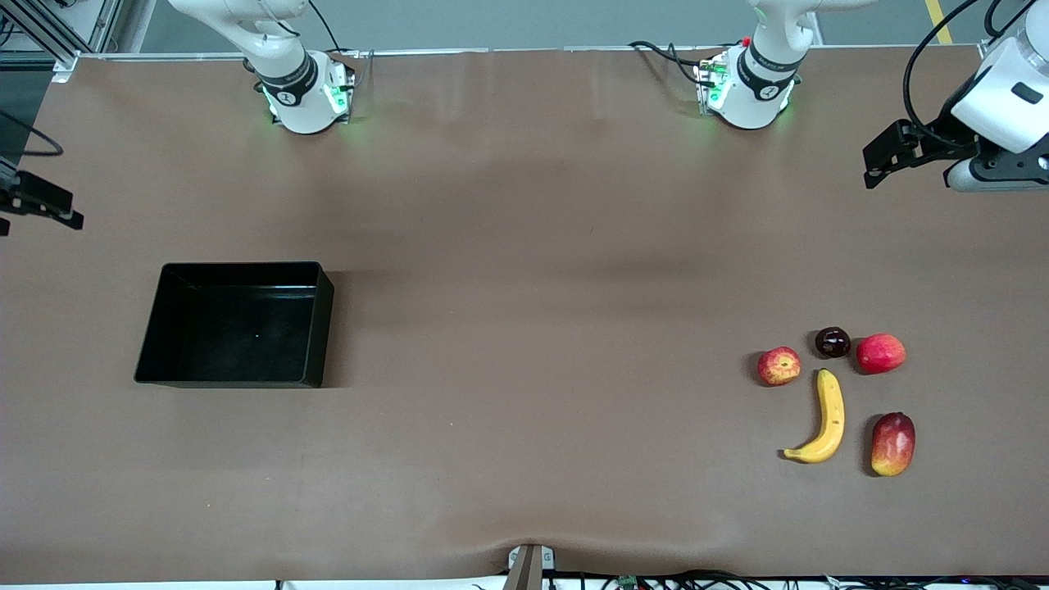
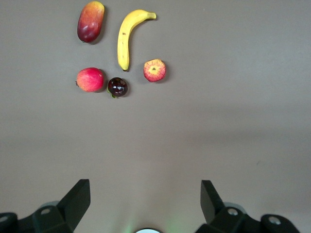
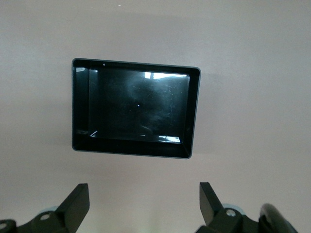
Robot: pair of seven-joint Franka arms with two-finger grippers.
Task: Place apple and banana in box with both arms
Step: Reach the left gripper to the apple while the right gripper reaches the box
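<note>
Waiting high, your left tool (image 2: 144, 201) and right tool (image 3: 143, 204) both hang spread, empty. Apple (image 1: 778, 365) sits just beside banana (image 1: 824, 419) at the left arm's end; box (image 1: 152, 344) toward the right arm's.

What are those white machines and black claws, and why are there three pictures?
They are two robot arms at a brown table. One picture looks down from high up; the others come from cameras on each wrist. The left gripper hangs open over the table near a curved yellow banana, a small mottled red apple, a smooth pinkish-red fruit, a dark round fruit and a long red-yellow fruit. The right gripper hangs open near the empty black tray. Nothing is held.
</note>
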